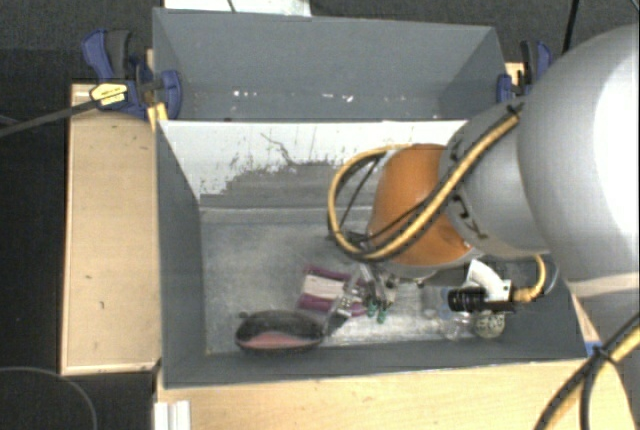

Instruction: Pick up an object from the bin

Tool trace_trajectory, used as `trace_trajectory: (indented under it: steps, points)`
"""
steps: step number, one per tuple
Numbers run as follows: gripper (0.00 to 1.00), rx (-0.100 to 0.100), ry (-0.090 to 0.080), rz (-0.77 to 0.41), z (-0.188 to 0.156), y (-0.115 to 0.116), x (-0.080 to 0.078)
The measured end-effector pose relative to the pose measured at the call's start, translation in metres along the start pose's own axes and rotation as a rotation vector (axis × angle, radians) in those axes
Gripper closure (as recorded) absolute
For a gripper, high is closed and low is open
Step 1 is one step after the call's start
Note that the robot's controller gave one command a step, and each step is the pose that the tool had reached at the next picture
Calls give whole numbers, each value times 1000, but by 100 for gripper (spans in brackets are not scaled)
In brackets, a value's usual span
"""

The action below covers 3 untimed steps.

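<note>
My gripper [366, 296] hangs low over the bin floor near the front, under the arm's orange cover. Just left of it, touching or nearly so, lies a small purple and white packet [320, 289]. A dark oval thing with a pinkish face [279, 331] rests at the front wall, left of and below the gripper. To the right a black and white piece [478, 296] of the arm's own gear hangs over the bin, and a small clear roundish thing [487, 324] lies there.
The arm and its looped yellow-black cables cover the bin's right half. The left and back of the bin floor are bare grey metal, with sloping walls all round.
</note>
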<state>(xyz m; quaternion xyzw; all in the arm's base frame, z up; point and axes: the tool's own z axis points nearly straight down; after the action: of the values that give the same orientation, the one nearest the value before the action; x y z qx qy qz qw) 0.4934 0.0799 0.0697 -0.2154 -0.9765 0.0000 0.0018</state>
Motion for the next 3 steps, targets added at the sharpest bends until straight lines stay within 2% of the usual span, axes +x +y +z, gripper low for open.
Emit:
trace_trajectory:
  steps: [1, 2, 3]
  points:
    - [0, -1, -1, 2, -1, 0, 0]
    - [100, -3, -2, 1, -2, 1, 0]
    - [100, -3, -6, -1, -34, 1, -1]
